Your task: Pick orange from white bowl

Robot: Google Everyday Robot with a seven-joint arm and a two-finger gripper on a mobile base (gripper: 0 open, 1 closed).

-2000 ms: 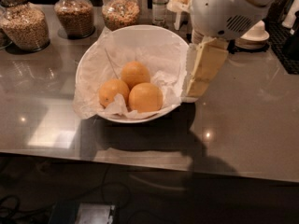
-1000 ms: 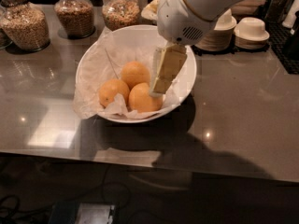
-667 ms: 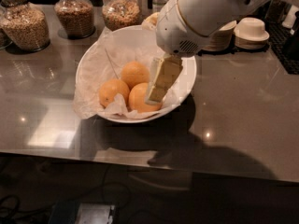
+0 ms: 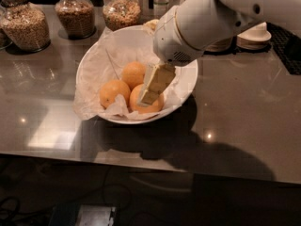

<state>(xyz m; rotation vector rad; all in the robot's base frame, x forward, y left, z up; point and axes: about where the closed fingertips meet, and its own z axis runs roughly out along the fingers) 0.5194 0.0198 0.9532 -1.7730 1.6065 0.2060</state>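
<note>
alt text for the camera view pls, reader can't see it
The tool of a white robot arm reaches into a paper-lined white bowl, its tip over the front-right orange of three. The bowl sits on a dark glossy counter, with three filled jars behind.

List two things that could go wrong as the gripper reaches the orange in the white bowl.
1. The gripper is low over the orange, which is crowded by two other oranges; a nudge might roll them or spoil the grasp.
2. Crumpled paper lining the white bowl lies around the fruit and could get caught and lifted too.
</note>
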